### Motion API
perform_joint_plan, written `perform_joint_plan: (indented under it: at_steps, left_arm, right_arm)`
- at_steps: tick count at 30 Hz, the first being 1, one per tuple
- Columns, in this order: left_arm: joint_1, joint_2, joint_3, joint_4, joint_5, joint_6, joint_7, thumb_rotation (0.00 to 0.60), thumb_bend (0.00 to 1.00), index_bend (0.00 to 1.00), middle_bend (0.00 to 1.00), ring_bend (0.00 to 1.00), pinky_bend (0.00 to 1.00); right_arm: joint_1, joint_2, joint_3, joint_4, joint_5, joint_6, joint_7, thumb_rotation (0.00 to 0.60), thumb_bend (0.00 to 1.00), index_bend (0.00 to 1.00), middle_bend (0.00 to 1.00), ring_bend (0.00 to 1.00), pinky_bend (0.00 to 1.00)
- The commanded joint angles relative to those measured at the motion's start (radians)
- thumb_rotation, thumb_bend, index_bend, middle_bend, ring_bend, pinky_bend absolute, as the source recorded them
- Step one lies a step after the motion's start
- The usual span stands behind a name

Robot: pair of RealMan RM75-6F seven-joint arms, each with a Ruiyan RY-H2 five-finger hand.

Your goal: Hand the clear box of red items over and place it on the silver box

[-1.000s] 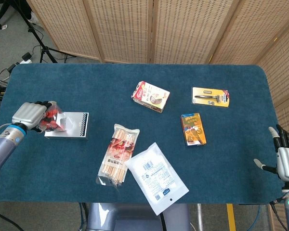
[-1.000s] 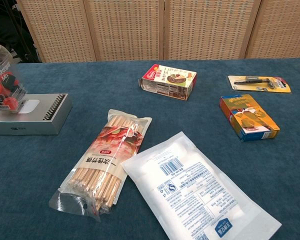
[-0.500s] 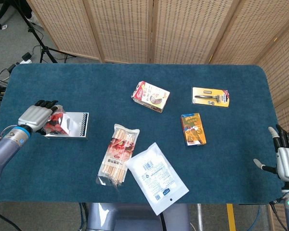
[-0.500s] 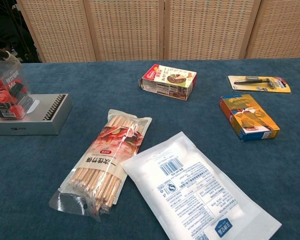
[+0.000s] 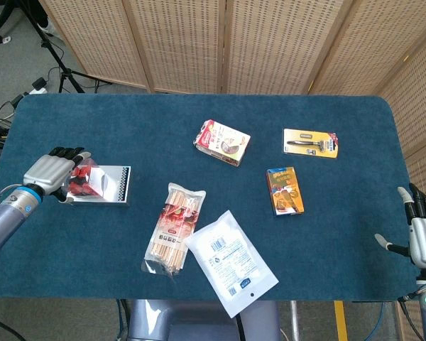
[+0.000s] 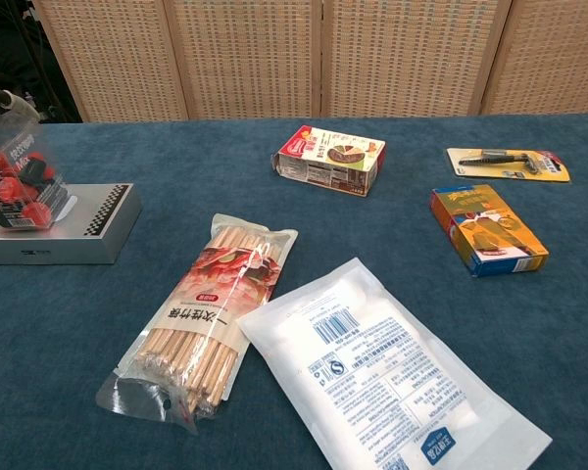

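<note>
Left hand point(image 5: 51, 174) on clear box point(image 6: 18, 186), fully visible only from head view

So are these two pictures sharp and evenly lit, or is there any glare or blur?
Head view: even, soft light, faint shadows, everything sharp; the white pouch shows only mild sheen. Chest view: also sharp, but the clear box of red items is cut by the left edge, and the pouch spreads large in the foreground.

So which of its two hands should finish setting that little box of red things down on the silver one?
The left hand: it already holds the clear box over the silver box. The right hand hangs open at the table's right edge.
</note>
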Motion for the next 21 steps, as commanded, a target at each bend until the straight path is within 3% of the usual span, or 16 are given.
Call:
perform_joint_plan:
  at_steps: [1, 3, 6, 12, 16, 19, 21]
  left_arm:
    - [0.01, 0.025, -0.016, -0.021, 0.017, 0.012, -0.033, 0.6, 0.02, 0.0, 0.0, 0.0, 0.0]
    - [0.043, 0.1, -0.072, -0.097, 0.027, 0.057, -0.142, 0.6, 0.0, 0.0, 0.0, 0.0, 0.0]
    - [0.086, 0.186, -0.117, -0.161, 0.091, 0.111, -0.241, 0.6, 0.0, 0.0, 0.0, 0.0, 0.0]
    - [0.212, 0.262, -0.153, -0.255, 0.209, 0.364, -0.324, 0.6, 0.0, 0.0, 0.0, 0.0, 0.0]
    - [0.331, 0.204, -0.13, -0.327, 0.244, 0.634, -0.188, 0.6, 0.0, 0.0, 0.0, 0.0, 0.0]
    - [0.456, 0.087, -0.066, -0.351, 0.325, 0.858, -0.053, 0.6, 0.0, 0.0, 0.0, 0.0, 0.0]
    - [0.496, 0.031, -0.047, -0.339, 0.354, 0.924, -0.034, 0.6, 0.0, 0.0, 0.0, 0.0, 0.0]
  right_arm:
    - [-0.002, 0.001, 0.0, -0.002, -0.001, 0.003, 0.0, 0.6, 0.16, 0.0, 0.0, 0.0, 0.0]
    - [-0.006, 0.005, -0.002, -0.008, -0.013, 0.015, 0.007, 0.6, 0.16, 0.0, 0.0, 0.0, 0.0]
    - [-0.009, 0.007, -0.004, -0.013, -0.027, 0.027, 0.009, 0.6, 0.16, 0.0, 0.0, 0.0, 0.0]
    - [-0.013, 0.006, -0.012, -0.023, -0.054, 0.049, 0.0, 0.6, 0.16, 0.0, 0.0, 0.0, 0.0]
    - [-0.021, 0.01, -0.023, -0.035, -0.088, 0.076, -0.017, 0.6, 0.16, 0.0, 0.0, 0.0, 0.0]
    - [-0.031, 0.012, -0.031, -0.046, -0.111, 0.104, -0.039, 0.6, 0.16, 0.0, 0.0, 0.0, 0.0]
    - [-0.034, 0.012, -0.033, -0.049, -0.113, 0.108, -0.047, 0.6, 0.16, 0.0, 0.0, 0.0, 0.0]
